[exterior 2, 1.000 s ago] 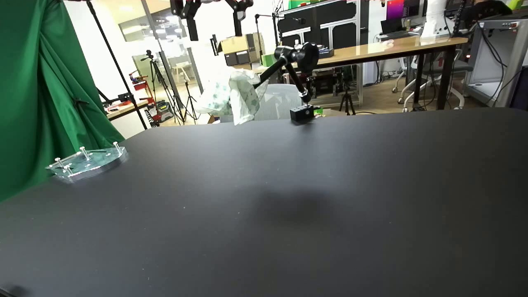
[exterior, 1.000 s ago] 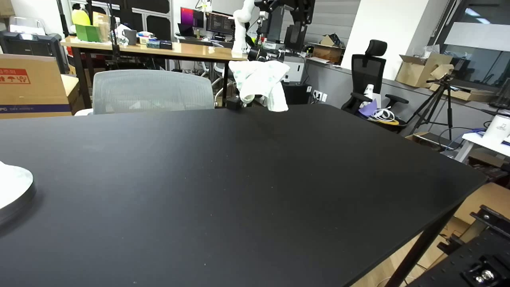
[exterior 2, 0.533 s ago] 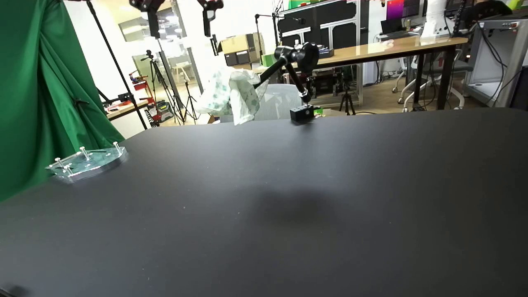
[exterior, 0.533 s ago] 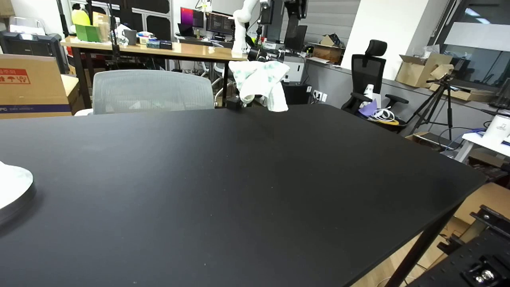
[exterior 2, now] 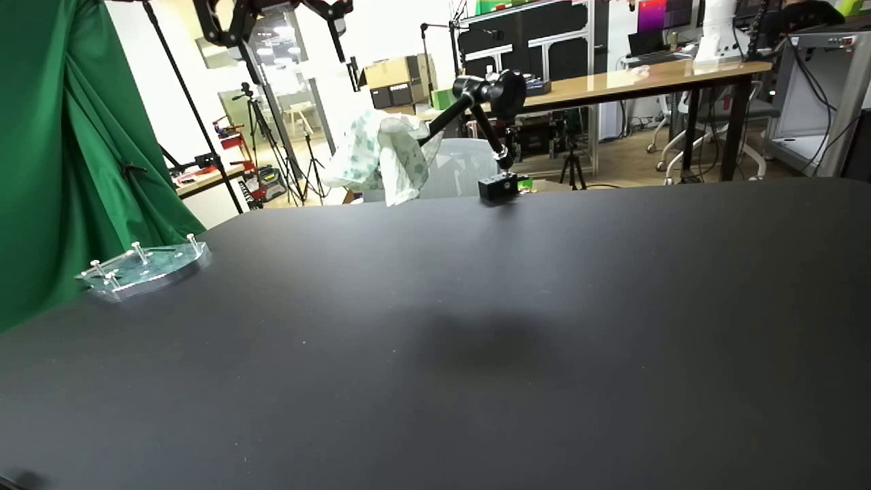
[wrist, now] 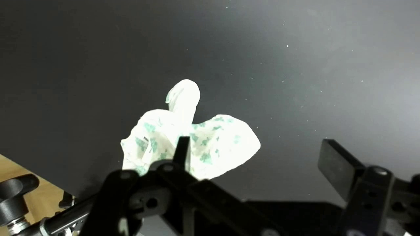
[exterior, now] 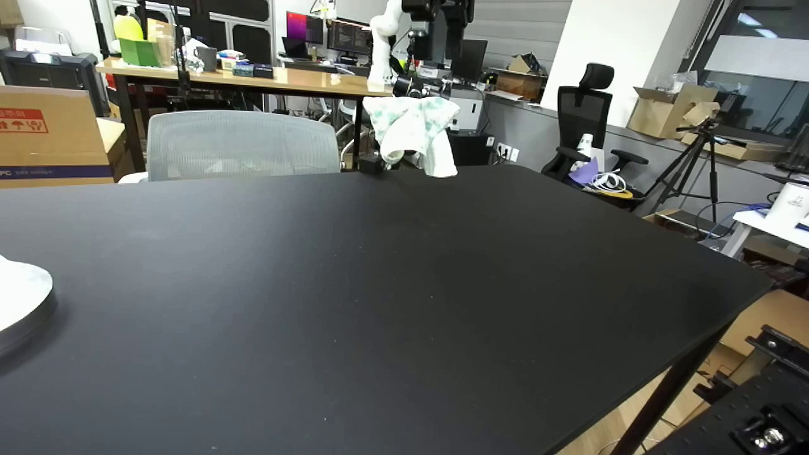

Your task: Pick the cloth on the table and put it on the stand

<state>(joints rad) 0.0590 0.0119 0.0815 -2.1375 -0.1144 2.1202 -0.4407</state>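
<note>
The white cloth with green leaf prints [exterior: 414, 129] hangs draped over the black stand at the table's far edge. It also shows in an exterior view [exterior 2: 384, 156] and from above in the wrist view [wrist: 226, 141]. The stand is a black jointed arm [exterior 2: 474, 102] on a small square base [exterior 2: 499, 188]; the cloth hides its end. Part of its rod shows in the wrist view [wrist: 73, 211]. My gripper [wrist: 256, 144] is open and empty, above the cloth and apart from it. It shows at the top of both exterior views [exterior: 442, 25] [exterior 2: 297, 58], partly cut off.
A clear plate with upright bolts [exterior 2: 146, 269] lies at the black table's [exterior 2: 544, 306] left edge beside a green curtain [exterior 2: 88, 156]. A white round-edged object [exterior: 22, 297] stands at the table's left. A grey chair [exterior: 243, 145] is behind the far edge.
My open gripper has moved left in one exterior view and has tilted slightly. The cloth and the stand have not moved.
</note>
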